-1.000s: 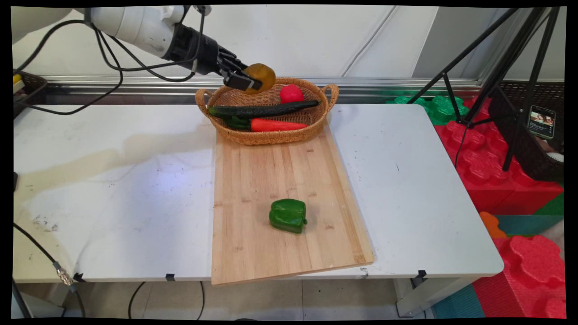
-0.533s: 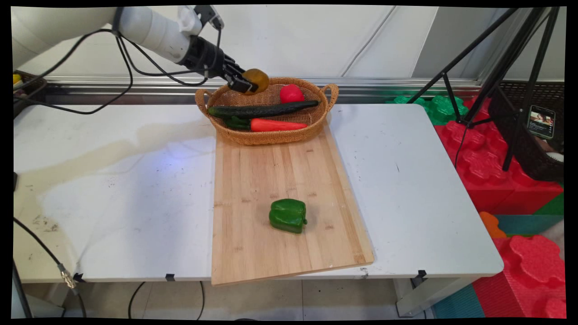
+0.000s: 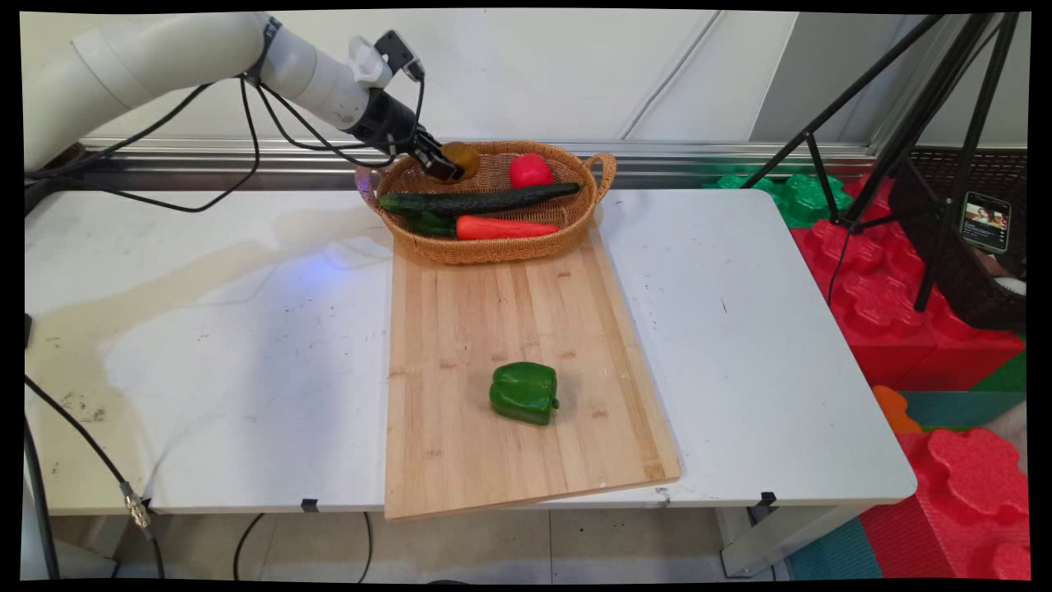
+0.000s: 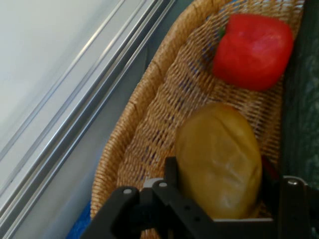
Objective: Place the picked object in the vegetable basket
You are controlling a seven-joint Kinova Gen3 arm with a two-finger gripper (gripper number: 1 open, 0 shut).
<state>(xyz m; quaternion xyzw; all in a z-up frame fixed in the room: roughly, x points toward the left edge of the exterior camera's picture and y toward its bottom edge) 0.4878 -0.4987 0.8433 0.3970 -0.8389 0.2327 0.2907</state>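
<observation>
Potato [image 3: 461, 159] lower, now inside basket [image 3: 485, 245].

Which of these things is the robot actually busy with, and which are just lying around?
Busy with: gripper shut on the brown potato, inside the wicker basket.

Lying about: red pepper, cucumber, carrot, green pepper, cutting board.
</observation>
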